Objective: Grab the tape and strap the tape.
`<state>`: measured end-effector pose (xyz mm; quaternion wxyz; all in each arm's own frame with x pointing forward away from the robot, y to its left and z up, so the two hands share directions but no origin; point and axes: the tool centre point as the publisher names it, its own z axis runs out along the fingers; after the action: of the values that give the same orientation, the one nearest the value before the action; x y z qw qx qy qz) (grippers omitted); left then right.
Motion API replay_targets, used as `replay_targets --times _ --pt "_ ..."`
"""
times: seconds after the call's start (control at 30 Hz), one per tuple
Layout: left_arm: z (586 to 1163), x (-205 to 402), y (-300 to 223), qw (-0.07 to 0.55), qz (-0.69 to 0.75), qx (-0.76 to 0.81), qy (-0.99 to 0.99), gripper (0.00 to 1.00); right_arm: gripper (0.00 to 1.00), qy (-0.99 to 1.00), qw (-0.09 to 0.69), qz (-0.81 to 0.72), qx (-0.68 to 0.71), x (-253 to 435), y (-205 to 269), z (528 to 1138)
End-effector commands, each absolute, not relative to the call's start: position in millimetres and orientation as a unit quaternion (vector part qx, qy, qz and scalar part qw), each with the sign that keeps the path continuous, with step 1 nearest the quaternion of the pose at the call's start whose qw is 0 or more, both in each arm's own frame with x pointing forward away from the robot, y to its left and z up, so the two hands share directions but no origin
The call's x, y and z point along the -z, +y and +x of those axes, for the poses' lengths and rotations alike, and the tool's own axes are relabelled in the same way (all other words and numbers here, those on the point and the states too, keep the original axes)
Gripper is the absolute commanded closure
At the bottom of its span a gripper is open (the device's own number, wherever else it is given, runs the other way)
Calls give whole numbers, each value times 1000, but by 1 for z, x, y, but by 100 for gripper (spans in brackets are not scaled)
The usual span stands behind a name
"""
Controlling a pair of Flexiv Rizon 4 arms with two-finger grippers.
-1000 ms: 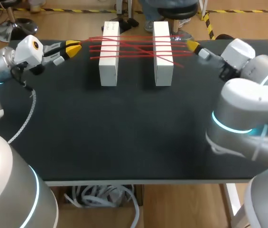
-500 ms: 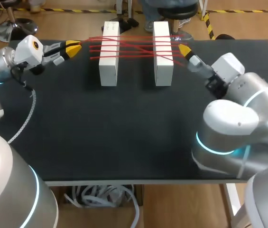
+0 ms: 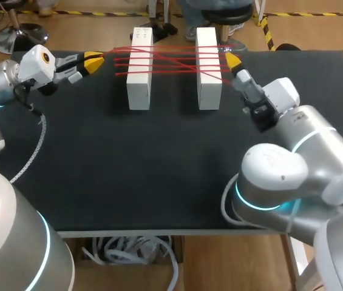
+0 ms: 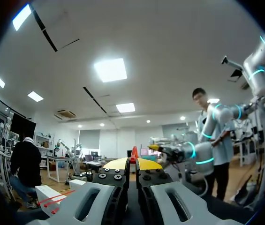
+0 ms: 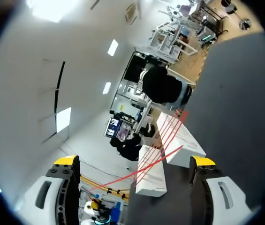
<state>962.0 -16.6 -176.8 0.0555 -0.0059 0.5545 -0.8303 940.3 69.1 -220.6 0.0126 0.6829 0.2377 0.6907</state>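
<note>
2 white blocks are stood on the black table (image 3: 159,170) between the grippers: left block (image 3: 139,79) and right block (image 3: 209,79). Red tape (image 3: 171,60) is strung across both in crossing strands. The left gripper (image 4: 133,164) is clamped onto the tape end. The right gripper (image 5: 134,161) is spread wide beside the right block, with several strands seen ahead of its fingers.

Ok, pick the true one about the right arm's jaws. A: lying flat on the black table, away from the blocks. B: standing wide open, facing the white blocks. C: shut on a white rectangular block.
B: in the right wrist view the jaws of the right gripper stand far apart, nothing held, with the two white rectangular blocks and thin red tape ahead.
</note>
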Motion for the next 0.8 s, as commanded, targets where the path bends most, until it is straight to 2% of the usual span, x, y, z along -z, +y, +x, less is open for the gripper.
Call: replay_targets --times 0.03,0.8 --pt "963 178 -16 55 -4 831 553 100 0 199 12 676 -709 226 74 943" --pt "963 178 -16 55 -4 831 553 100 0 123 -69 687 -713 210 101 951"
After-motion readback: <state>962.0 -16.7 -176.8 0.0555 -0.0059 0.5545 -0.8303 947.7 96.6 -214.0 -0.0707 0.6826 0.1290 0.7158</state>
